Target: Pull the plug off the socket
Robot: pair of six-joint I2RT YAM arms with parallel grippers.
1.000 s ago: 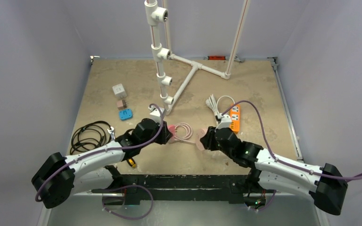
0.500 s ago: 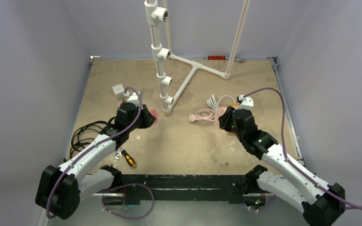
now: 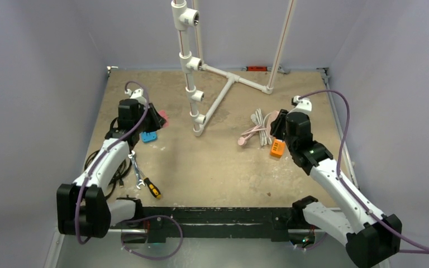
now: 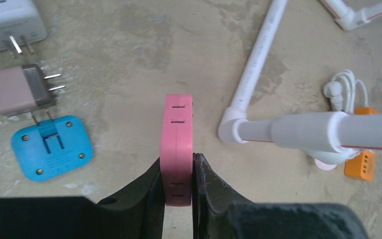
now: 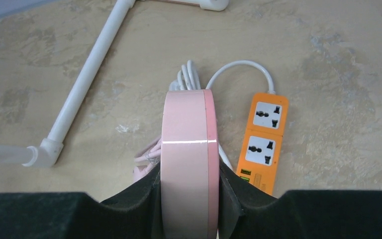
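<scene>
Soft even light, faint shadows, sharp views

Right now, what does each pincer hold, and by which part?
Left pincer: the pink flat block, near end, across its broad faces. Right pincer: the pale pink disc, near edge, across its flat faces.

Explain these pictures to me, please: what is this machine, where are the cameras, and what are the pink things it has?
These are two robot arms bolted to a table, each ending in a two-finger gripper. The wide picture looks down from above and behind the arms. The other two pictures come from a camera on each wrist, so you see that arm's own fingers. The left gripper pinches a pink block with slots in its edge. The right gripper pinches a pink disc, and a pink cord runs toward it. The two pink pieces are apart. Also on the table are a white pipe frame, an orange power strip, a blue adapter and a screwdriver.
</scene>
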